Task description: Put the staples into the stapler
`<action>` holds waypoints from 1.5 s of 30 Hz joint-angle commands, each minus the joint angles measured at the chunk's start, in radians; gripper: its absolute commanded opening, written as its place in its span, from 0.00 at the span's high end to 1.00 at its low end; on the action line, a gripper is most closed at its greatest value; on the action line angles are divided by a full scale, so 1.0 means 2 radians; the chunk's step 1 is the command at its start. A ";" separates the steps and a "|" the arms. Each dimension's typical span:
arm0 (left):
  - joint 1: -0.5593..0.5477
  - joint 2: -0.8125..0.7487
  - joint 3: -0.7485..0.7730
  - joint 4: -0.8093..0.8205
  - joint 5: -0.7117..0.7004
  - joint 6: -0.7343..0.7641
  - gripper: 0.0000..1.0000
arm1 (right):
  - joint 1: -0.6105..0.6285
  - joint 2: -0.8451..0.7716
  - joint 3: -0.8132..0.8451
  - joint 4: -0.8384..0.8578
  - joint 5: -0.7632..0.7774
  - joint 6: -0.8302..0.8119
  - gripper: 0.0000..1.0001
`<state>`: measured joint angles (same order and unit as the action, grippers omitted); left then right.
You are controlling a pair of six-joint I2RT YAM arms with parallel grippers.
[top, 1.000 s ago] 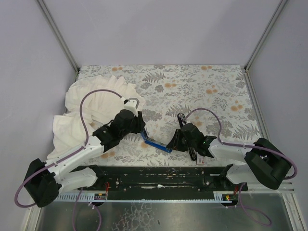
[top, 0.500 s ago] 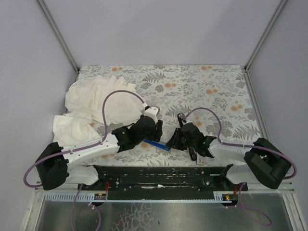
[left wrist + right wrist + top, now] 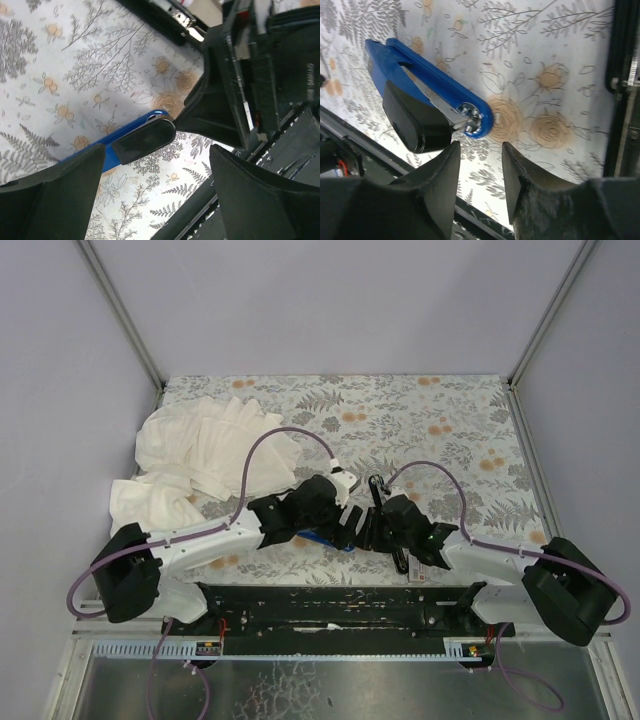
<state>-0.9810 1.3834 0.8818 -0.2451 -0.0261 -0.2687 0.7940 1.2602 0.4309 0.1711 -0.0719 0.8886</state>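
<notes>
**Left arm closes in on the stapler, and two sets of fingers crowd one spot**

Since a second ago, the left arm has swung away from the white cloth [image 3: 195,450] and across to the middle of the table [image 3: 450,420], and the left fingers [image 3: 55,197] have spread as it came. The right arm has barely shifted.

Those left fingers now stand wide apart with nothing between them. The stapler [image 3: 142,140] lies flat on the table just ahead of their gap, and its far end points at the right arm. The right fingers [image 3: 432,192] are partly spread and pinch nothing either. The stapler's riveted end sits just beyond their tips.

We judge the main risk to be a clash. Both arms reach for the same slim stapler from opposite sides, and from above they look almost touching. If either pushes on, fingers may strike fingers, or knock the stapler so that it slides or spins away, since nothing pins it down.

A small white and red thing, probably the staple box [image 3: 417,576], lies beside the right arm near the front edge. A sweep of that arm could drag it off. We cannot find the staple strip.
</notes>
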 commanded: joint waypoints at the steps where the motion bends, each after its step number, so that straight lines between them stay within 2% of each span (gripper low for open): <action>1: 0.003 0.013 0.044 -0.049 0.056 0.118 0.16 | -0.018 -0.037 0.011 -0.061 0.000 -0.061 0.52; 5: 0.014 0.029 0.041 -0.072 0.070 0.184 0.16 | -0.036 -0.088 0.014 -0.105 -0.007 -0.100 0.41; 9: 0.018 0.049 0.035 -0.073 0.076 0.216 0.17 | -0.052 -0.133 0.017 -0.138 -0.017 -0.128 0.33; 18: 0.026 0.102 0.034 -0.056 0.037 0.205 0.21 | -0.058 -0.173 0.012 -0.143 -0.030 -0.124 0.29; 20: 0.026 0.112 0.034 -0.060 0.040 0.187 0.31 | -0.058 -0.181 0.009 -0.143 -0.026 -0.119 0.29; 23: 0.024 0.120 0.039 -0.068 0.044 0.139 0.57 | -0.059 -0.196 0.006 -0.154 -0.007 -0.114 0.29; 24: 0.022 0.120 0.041 -0.070 0.040 0.120 0.68 | -0.059 -0.202 0.006 -0.158 0.001 -0.111 0.29; 25: 0.020 0.120 0.043 -0.072 0.034 0.098 0.74 | -0.059 -0.207 0.006 -0.164 0.008 -0.109 0.29; 26: 0.016 0.117 0.044 -0.074 0.025 0.079 0.76 | -0.060 -0.213 0.007 -0.169 0.015 -0.107 0.29; 28: 0.006 0.106 0.039 -0.075 0.006 0.038 0.75 | -0.060 -0.224 0.008 -0.179 0.028 -0.102 0.25; 29: 0.000 0.099 0.032 -0.074 0.000 0.021 0.70 | -0.060 -0.230 0.009 -0.182 0.034 -0.099 0.23; 31: -0.008 0.084 0.017 -0.071 -0.013 -0.006 0.53 | -0.060 -0.243 0.008 -0.185 0.041 -0.094 0.14; 33: -0.014 0.071 -0.004 -0.071 -0.022 -0.030 0.41 | -0.060 -0.256 0.006 -0.183 0.050 -0.087 0.06; 36: -0.022 0.057 -0.033 -0.071 -0.027 -0.050 0.36 | -0.060 -0.273 0.003 -0.178 0.061 -0.075 0.00; 39: -0.034 0.047 -0.052 -0.071 -0.031 -0.068 0.36 | -0.060 -0.283 -0.001 -0.171 0.069 -0.059 0.01; 41: -0.040 0.043 -0.063 -0.069 -0.034 -0.079 0.41 | -0.060 -0.284 -0.005 -0.167 0.073 -0.044 0.01; 45: -0.049 0.040 -0.073 -0.067 -0.039 -0.100 0.63 | -0.060 -0.275 -0.016 -0.143 0.055 -0.010 0.01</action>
<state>-1.0561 1.4845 0.7605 -0.3779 -0.0788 -0.3923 0.6796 0.7025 0.4179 -0.1875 0.0372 0.7845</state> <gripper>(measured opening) 0.451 0.993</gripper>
